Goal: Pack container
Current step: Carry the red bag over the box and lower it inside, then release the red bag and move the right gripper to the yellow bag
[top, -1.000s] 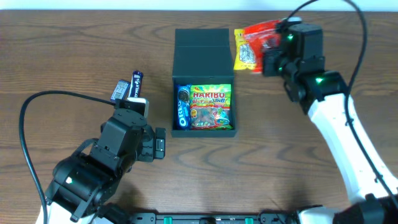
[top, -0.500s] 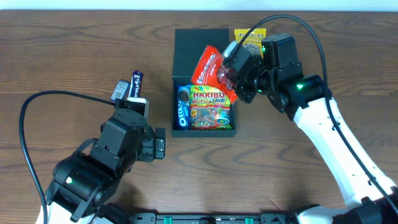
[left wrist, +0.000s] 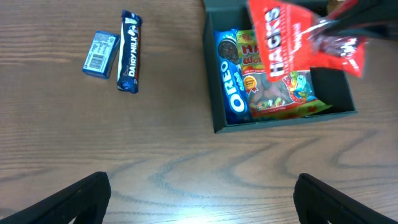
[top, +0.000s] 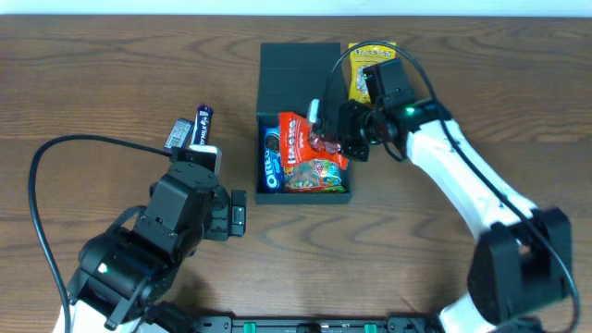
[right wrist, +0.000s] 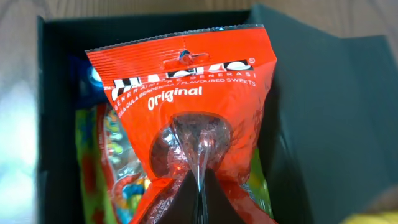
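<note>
wooden table (top: 92, 74), dairy milk bar (left wrist: 129, 51) beside small blue packet (left wrist: 101, 55), yellow packet (top: 357, 81)

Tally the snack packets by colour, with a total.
Red: 1, the red Hacks sweets bag
Blue: 3, the blue Oreo pack, blue Dairy Milk bar, small blue packet
Yellow: 1, the yellow plastic packet
Multicoloured: 1, the multicoloured Haribo gummy bag
Total: 6

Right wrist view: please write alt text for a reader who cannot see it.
The right gripper pinches a red sweets packet marked "Original" over the open dark container. A colourful gummy bag lies inside, beneath it.
</note>
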Available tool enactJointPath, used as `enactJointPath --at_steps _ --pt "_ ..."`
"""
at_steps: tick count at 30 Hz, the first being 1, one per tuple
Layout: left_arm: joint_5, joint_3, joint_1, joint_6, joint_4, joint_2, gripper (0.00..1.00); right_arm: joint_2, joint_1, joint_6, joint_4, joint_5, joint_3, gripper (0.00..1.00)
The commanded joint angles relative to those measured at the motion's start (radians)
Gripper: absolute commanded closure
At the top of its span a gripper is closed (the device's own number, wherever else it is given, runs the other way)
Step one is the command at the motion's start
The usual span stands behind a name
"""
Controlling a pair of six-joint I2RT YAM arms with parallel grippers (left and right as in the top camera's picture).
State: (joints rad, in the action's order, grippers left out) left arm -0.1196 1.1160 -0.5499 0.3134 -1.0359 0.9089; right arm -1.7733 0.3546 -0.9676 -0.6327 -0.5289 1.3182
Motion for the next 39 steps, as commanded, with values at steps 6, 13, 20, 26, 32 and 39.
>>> enactJointPath --at_steps 6,13,20,26,32,39 --pt "-0.01 0.016 0.002 -0.007 -0.001 0.0 0.05 -0.045 -0.014 -0.06 0.058 -0.059 0.003 0.99" --pt "-0.011 0.016 0.002 -0.007 -0.001 0.0 0.05 -0.044 -0.018 0.018 0.077 0.032 0.003 0.01" --pt "-0.011 0.016 0.002 -0.006 -0.001 0.0 0.05 0.012 -0.024 0.32 0.15 0.047 0.004 0.01" --pt "-0.011 0.016 0.002 -0.007 -0.001 0.0 0.05 0.13 -0.029 0.51 0.239 0.066 0.004 0.01" --pt "-0.011 0.016 0.002 -0.006 -0.001 0.0 0.05 0.209 -0.029 0.656 0.294 0.072 0.004 0.01" --pt "-0.011 0.016 0.002 -0.006 -0.001 0.0 0.05 0.242 -0.029 0.932 0.317 0.163 0.004 0.01"
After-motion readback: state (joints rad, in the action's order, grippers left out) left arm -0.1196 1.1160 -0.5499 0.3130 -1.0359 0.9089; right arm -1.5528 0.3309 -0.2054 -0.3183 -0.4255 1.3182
